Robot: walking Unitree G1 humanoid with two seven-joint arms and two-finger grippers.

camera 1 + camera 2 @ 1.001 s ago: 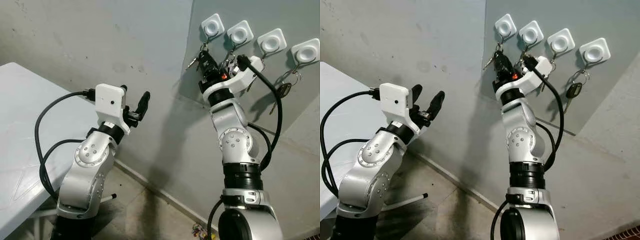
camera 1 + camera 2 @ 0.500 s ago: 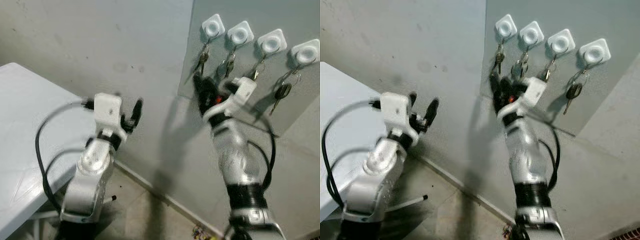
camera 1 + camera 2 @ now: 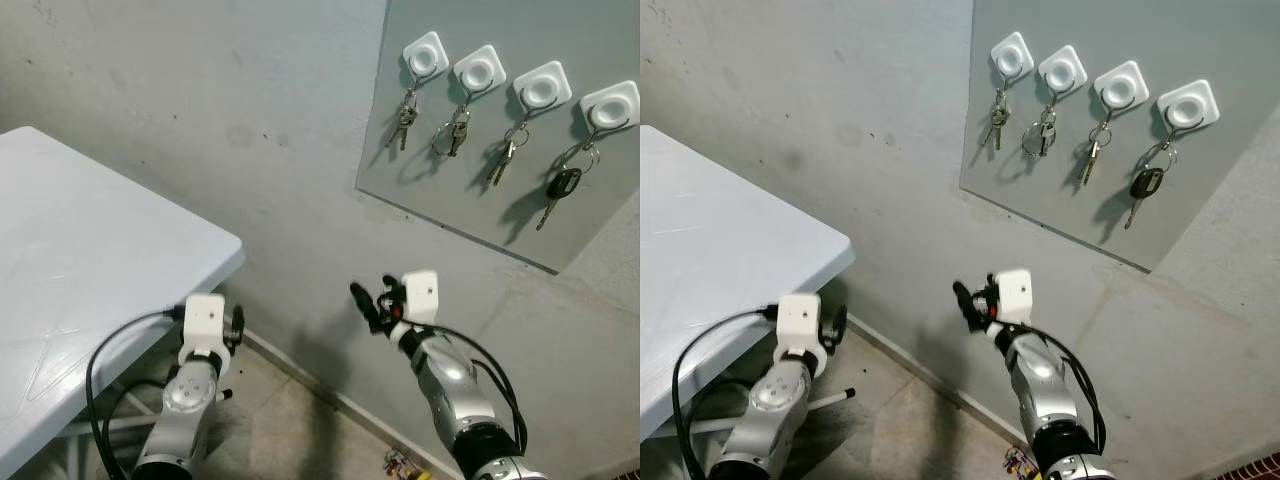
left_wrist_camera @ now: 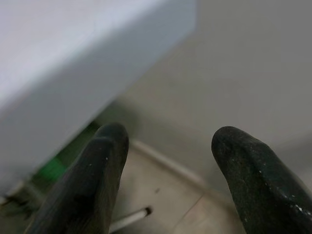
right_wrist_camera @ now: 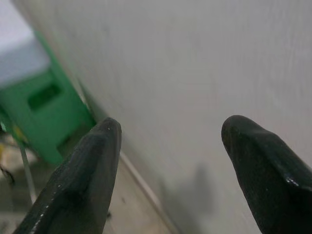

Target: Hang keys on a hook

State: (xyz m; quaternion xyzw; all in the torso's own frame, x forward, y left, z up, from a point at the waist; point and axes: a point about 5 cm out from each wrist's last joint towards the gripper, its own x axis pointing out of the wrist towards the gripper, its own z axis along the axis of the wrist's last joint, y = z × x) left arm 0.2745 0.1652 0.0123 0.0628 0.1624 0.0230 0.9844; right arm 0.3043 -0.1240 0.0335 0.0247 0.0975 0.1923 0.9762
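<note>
Four sets of keys [image 3: 404, 110] hang on the hooks [image 3: 424, 56] on the wall panel. Both the right end effector [image 3: 372, 303] and the left end effector [image 4: 168, 161] are spread wide and empty, low near the bench [image 3: 80, 260]. I judge the hanging done; retreat clear of the wall.

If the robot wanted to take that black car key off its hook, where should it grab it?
Probably by the black car key's thick plastic head, which is the widest, firmest part and hangs free below its ring. Coming from the front or below, with the right tool open, the fingers could close across the head's flat faces, then lift so the ring clears the last hook on the right.
</note>
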